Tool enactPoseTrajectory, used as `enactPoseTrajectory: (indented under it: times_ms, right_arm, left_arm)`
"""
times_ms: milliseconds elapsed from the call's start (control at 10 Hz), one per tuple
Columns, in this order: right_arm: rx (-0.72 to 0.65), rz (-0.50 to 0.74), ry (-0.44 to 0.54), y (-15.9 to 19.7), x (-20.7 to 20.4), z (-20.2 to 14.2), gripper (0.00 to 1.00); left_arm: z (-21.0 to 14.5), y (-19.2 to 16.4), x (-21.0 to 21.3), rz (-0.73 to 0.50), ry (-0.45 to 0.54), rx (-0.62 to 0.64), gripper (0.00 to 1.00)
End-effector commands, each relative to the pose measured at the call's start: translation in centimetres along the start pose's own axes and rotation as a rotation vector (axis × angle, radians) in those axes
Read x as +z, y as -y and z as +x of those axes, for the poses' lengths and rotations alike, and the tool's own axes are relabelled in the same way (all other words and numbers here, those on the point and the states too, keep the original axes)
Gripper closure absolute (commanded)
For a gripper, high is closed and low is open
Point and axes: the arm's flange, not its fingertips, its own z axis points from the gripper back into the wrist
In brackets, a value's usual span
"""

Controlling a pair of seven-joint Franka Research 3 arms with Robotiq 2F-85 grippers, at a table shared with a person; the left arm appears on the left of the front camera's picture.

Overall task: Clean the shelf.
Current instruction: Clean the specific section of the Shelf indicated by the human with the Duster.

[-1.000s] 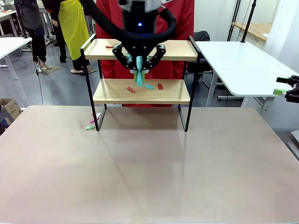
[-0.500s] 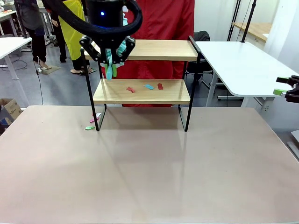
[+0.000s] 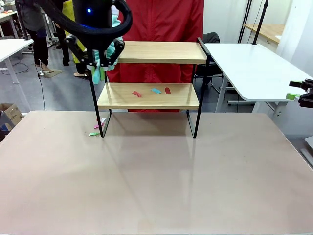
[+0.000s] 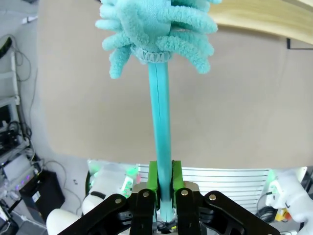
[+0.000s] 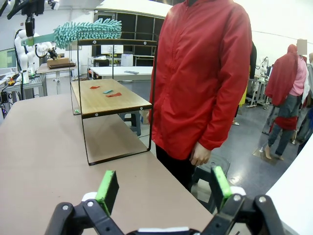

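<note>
The shelf (image 3: 161, 52) stands at the table's far side, two wooden boards in a black frame. Its lower board (image 3: 146, 99) carries two red scraps (image 3: 136, 93) and a teal scrap (image 3: 156, 90). My left gripper (image 3: 99, 64) hangs at the top board's left end, shut on the handle of a teal fluffy duster (image 4: 160, 137). The duster's head (image 4: 156, 27) lies beside the top board's edge (image 4: 264, 19). My right gripper (image 5: 164, 188) is open and empty, off the table's right side (image 3: 301, 96). It looks at the shelf (image 5: 107, 98) end-on, with the duster (image 5: 88, 30) beyond the top board.
A person in a red jacket (image 5: 200, 73) stands right behind the shelf. Green (image 3: 94, 133) and pink (image 3: 99, 126) scraps lie on the brown table (image 3: 156, 176) by the shelf's front left leg. A white table (image 3: 254, 68) stands at the right.
My left arm has carried the duster leftward along the top board, from the shelf's middle to its left end. The right gripper has not moved.
</note>
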Motion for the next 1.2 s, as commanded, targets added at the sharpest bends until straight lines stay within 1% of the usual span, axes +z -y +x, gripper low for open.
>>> enactPoseTrajectory:
  times_ms: [0,300,700,1100]
  right_arm:
    - [-0.012,0.0,-0.019,0.0,-0.2,0.5,0.0]
    - [-0.012,0.0,-0.019,0.0,-0.2,0.5,0.0]
    - [-0.012,0.0,-0.019,0.0,-0.2,0.5,0.0]
    - [-0.012,0.0,-0.019,0.0,-0.2,0.5,0.0]
  left_arm:
    - [-1.1,-2.3,0.3,0.017,-0.024,0.03,0.87]
    - [-1.5,-4.1,1.1,0.047,-0.01,0.087,0.87]
    - [-2.6,-4.3,2.3,0.105,0.03,0.173,0.87]
    - [-4.3,-5.5,3.2,0.125,0.093,0.215,0.87]
